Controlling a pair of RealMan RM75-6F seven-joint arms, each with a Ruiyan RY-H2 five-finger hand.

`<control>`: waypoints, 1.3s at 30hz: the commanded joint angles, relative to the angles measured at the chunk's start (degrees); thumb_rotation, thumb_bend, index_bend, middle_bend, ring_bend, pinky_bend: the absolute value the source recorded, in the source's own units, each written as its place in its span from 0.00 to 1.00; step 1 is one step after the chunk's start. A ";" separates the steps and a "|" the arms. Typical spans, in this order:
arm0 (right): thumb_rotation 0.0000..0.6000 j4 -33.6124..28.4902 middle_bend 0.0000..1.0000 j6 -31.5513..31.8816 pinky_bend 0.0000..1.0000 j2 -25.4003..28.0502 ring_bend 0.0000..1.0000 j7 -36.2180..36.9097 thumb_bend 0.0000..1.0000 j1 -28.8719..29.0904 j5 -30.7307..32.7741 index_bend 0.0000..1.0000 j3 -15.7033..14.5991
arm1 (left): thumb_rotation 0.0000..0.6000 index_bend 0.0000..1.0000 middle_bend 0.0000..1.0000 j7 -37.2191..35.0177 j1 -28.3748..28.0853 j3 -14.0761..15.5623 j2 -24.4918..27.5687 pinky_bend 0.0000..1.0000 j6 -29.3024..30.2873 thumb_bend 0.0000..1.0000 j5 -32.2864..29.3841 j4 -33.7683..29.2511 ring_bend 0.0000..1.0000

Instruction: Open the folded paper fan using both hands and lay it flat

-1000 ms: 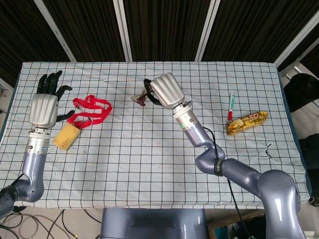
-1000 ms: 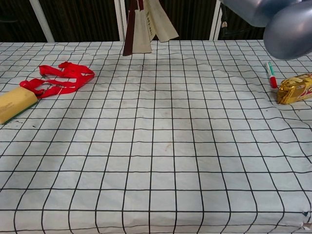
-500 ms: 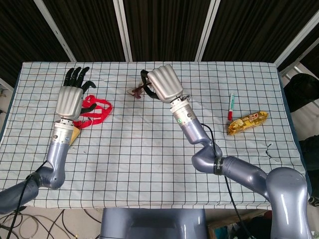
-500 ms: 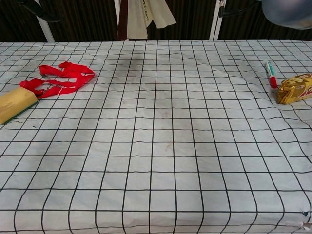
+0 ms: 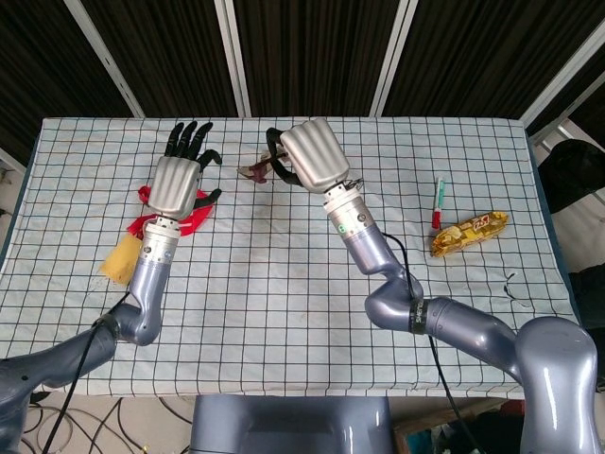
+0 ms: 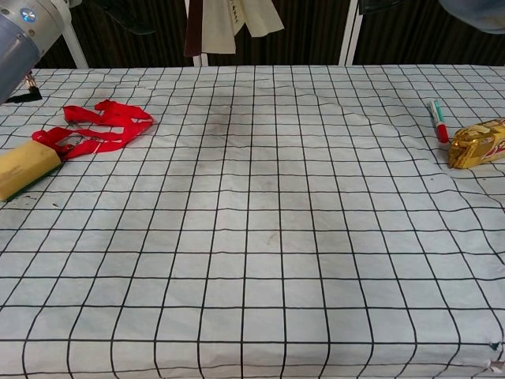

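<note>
My right hand [image 5: 309, 156] is raised above the middle of the table and grips the folded paper fan [image 5: 255, 173], whose dark brown end sticks out to its left. In the chest view the fan [image 6: 225, 22] hangs at the top edge, cream leaves partly spread beside a brown rib, high above the cloth. My left hand [image 5: 181, 180] is lifted with its fingers spread and holds nothing, a short way left of the fan.
A red strap [image 6: 101, 126] and a yellow sponge block [image 6: 24, 168] lie at the left. A marker pen [image 6: 436, 118] and a gold snack packet [image 6: 477, 144] lie at the right. The checked tablecloth [image 6: 260, 237] covers the table.
My left hand has swung rightward from the table's left edge toward the fan. My right hand has lifted the fan a little higher.
</note>
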 commanded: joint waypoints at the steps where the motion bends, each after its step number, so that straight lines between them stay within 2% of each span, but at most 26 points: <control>1: 1.00 -0.35 1.00 0.07 0.95 0.22 1.00 -0.05 0.44 0.00 0.26 0.98 -0.02 | 1.00 0.44 0.08 0.01 -1.24 -0.15 -1.70 0.00 0.27 0.15 -0.07 1.66 0.00; 14: 1.00 -2.17 1.00 0.24 0.95 0.79 1.00 0.34 0.44 0.20 1.81 0.97 0.45 | 1.00 0.46 0.11 -2.10 -6.03 -1.17 -7.02 0.00 0.39 0.17 -0.22 9.69 0.00; 22: 1.00 -3.10 1.00 0.50 0.95 1.17 1.00 0.18 0.44 0.30 2.32 0.98 0.42 | 1.00 0.52 0.14 -3.92 -7.73 -1.16 -9.24 0.00 0.45 0.22 -0.33 13.19 0.00; 30: 1.00 -3.33 1.00 0.72 0.95 1.42 1.00 0.26 0.44 0.20 2.64 0.98 0.16 | 1.00 0.60 0.18 -5.86 -8.34 -1.24 -10.45 0.00 2.12 0.33 -0.16 14.42 0.00; 39: 1.00 -3.09 1.00 0.92 0.95 1.72 1.00 0.67 0.44 -0.20 2.74 0.98 -0.33 | 1.00 0.65 0.20 -7.13 -7.41 -1.07 -9.72 0.00 4.13 0.36 -0.09 14.26 0.00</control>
